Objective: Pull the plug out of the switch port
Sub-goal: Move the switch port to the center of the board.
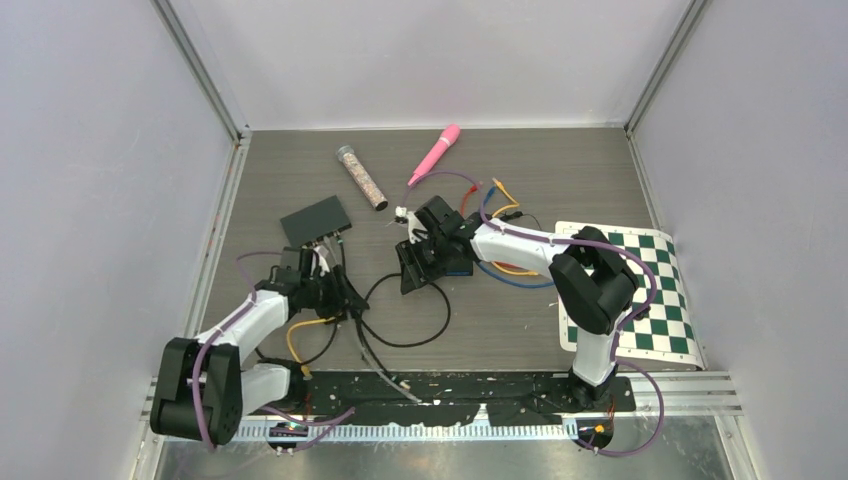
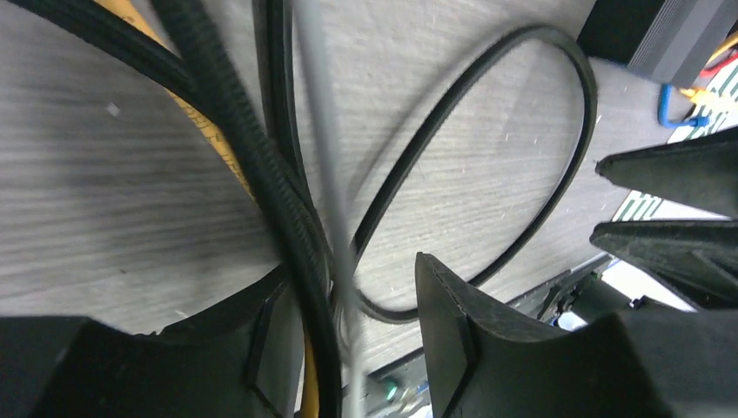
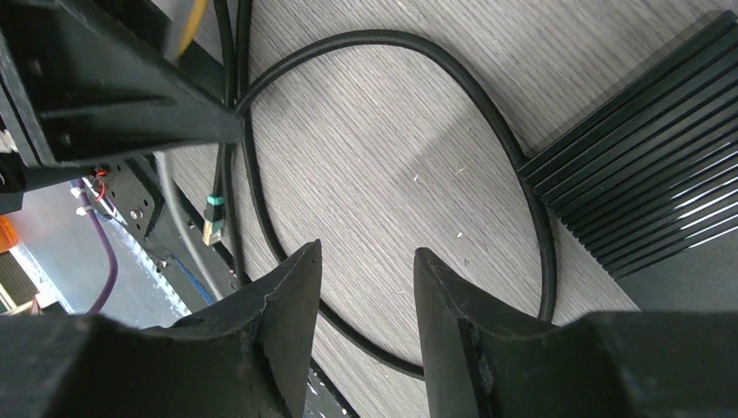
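- The left gripper (image 2: 348,292) sat low over the surface (image 1: 560,160), jaws apart, straddling a bundle of leads: a black ribbed cable (image 2: 228,113), a yellow cable (image 2: 309,383) and a grey cable (image 2: 320,131).
- One finger touched the ribbed cable; a gap showed beside the other finger.
- The switch (image 1: 315,220) lay flat just beyond that gripper, leads meeting its near edge.
- The plug (image 1: 333,240) there was too small to tell if seated.
- The right gripper (image 3: 367,254) hung open, nothing between its fingers, above a black cable loop (image 3: 374,37).
- A ribbed black box (image 3: 644,174) lay just beside the loop.
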Controlling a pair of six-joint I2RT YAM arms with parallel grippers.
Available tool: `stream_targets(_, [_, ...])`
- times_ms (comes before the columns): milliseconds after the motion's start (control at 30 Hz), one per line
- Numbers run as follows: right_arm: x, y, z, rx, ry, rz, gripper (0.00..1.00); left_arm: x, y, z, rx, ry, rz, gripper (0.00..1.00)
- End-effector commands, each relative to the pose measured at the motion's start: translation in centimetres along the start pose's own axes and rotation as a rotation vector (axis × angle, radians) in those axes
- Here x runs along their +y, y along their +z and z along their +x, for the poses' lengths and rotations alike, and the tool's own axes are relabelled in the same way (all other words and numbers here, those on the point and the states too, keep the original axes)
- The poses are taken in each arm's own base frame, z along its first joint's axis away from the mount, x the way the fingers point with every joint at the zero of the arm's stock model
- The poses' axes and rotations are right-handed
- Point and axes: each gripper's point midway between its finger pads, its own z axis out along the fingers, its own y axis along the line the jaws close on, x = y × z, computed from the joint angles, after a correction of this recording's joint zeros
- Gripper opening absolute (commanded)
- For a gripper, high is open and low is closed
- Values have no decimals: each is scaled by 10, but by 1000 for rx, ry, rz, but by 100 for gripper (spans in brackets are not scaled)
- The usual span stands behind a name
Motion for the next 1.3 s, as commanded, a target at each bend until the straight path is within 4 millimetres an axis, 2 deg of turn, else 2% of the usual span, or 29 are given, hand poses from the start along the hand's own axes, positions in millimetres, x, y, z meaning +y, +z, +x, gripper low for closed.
stream_targets(0, [15, -14, -15, -63, -36, -36, 49, 7, 3, 34, 70, -63, -38, 48])
stream_targets(100, [14, -14, -14, -62, -35, -34, 48, 0, 1, 43, 71, -58, -24, 49])
stream_targets(167, [15, -13, -15, -63, -37, -34, 48, 0, -3, 45, 66, -56, -30, 54])
stream_targets(300, [17, -14, -22, -77, -40, -35, 48, 13, -25, 31, -24, -15, -165, 77])
stream_targets(333, [18, -15, -26, -84, -43, -36, 48, 14, -34, 24, -55, -2, -199, 94])
stream_targets(367, [19, -15, -28, -88, -44, -36, 48, 15, -42, 20, -80, 8, -230, 99])
stream_targets(533, [27, -18, -47, -115, -55, -45, 49, 17, -90, -17, -260, 80, -386, 100])
stream_targets(633, [32, -22, -62, -141, -57, -48, 52, 8, -115, -42, -371, 115, -423, 100])
stream_targets(700, [34, -24, -74, -168, -48, -46, 54, -3, -125, -59, -430, 123, -399, 100])
stream_targets(800, [33, -24, -92, -206, -17, -28, 55, -22, -133, -83, -471, 133, -341, 100])
stream_targets(933, [35, -24, -116, -244, -2, -41, 56, -33, -133, -109, -446, 109, -256, 100])
stream_targets(1033, [39, -22, -139, -267, -12, -61, 58, -19, -132, -134, -473, 62, -261, 100])
stream_targets(1067, [34, -12, -138, -241, -8, -60, 58, -16, -130, -142, -478, 44, -247, 100])
stream_targets(1100, [42, -16, -154, -269, -26, -71, 59, -13, -128, -150, -475, 18, -229, 100])
stream_targets(1133, [34, -1, -148, -218, -13, -61, 60, -11, -125, -157, -473, -10, -212, 100])
stream_targets(1167, [43, -7, -165, -245, -32, -79, 60, -9, -122, -165, -476, -31, -191, 99])
stream_targets(1267, [36, 15, -183, -240, -28, -62, 60, -4, -113, -190, -492, -64, -176, 100])
